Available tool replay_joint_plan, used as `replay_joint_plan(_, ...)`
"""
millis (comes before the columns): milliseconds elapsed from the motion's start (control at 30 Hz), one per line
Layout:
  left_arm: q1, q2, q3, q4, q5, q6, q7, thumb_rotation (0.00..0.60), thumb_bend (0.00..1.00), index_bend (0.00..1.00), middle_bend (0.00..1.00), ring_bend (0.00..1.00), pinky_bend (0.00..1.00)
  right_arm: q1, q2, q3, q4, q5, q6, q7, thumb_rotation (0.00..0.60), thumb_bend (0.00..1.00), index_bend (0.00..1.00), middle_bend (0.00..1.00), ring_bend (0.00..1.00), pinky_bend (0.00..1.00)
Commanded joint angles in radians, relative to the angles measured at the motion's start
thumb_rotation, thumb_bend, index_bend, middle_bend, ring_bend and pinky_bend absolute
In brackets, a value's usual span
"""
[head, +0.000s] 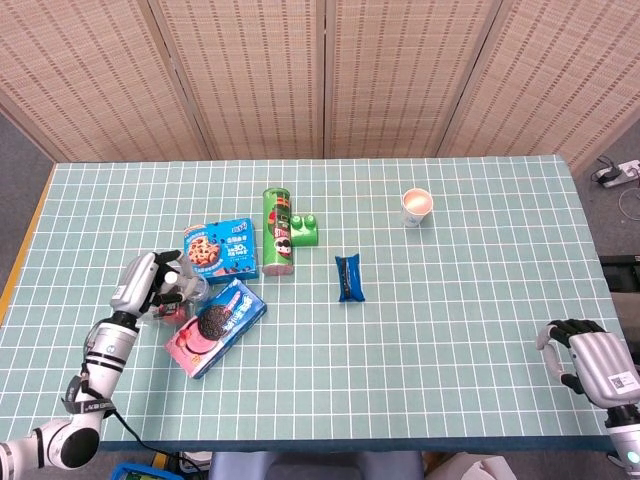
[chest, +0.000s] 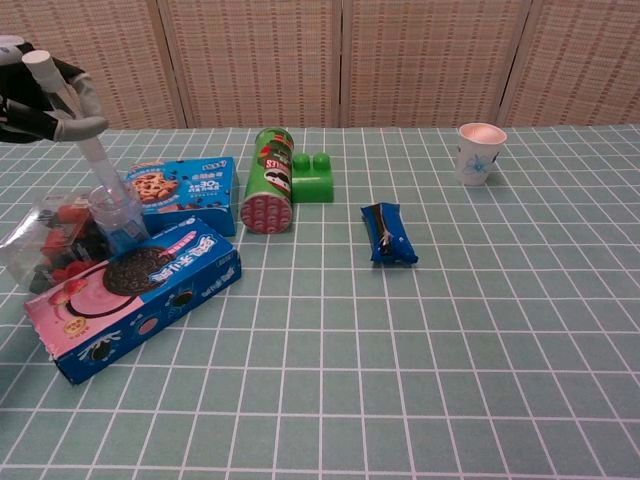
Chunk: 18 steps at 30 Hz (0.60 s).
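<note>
The robot's left hand (head: 143, 283) hovers over a clear packet of red sweets (head: 177, 296) beside a pink-and-blue biscuit box (head: 216, 326) on a green checked table (head: 450, 330). Nearby lie a cookie box (head: 221, 249), a green crisp can (head: 278, 231), a green brick (head: 306, 229), a blue snack packet (head: 349, 277) and a paper cup (head: 416, 206). The right hand (head: 592, 362), fingers curled, rests at the table's near corner.
</note>
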Motion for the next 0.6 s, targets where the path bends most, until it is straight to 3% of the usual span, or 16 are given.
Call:
replay_joint_plan(33, 0.011, 0.031, -0.011, -0.040, 0.001, 0.025, 0.019, 0.600, 0.41, 0.75, 1.00, 1.00, 1.00, 0.000, 0.000, 0.000, 0.000, -0.001, -0.001, -0.001, 0.600, 0.37, 0.52, 0.46, 0.37, 0.36)
replay_joint_plan(600, 0.060, 0.239, -0.037, -0.250, -0.034, 0.059, 0.037, 0.600, 0.41, 0.76, 1.00, 1.00, 1.00, 0.002, -0.005, -0.001, -0.001, -0.002, -0.003, -0.006, 0.600, 0.37, 0.52, 0.46, 0.37, 0.36)
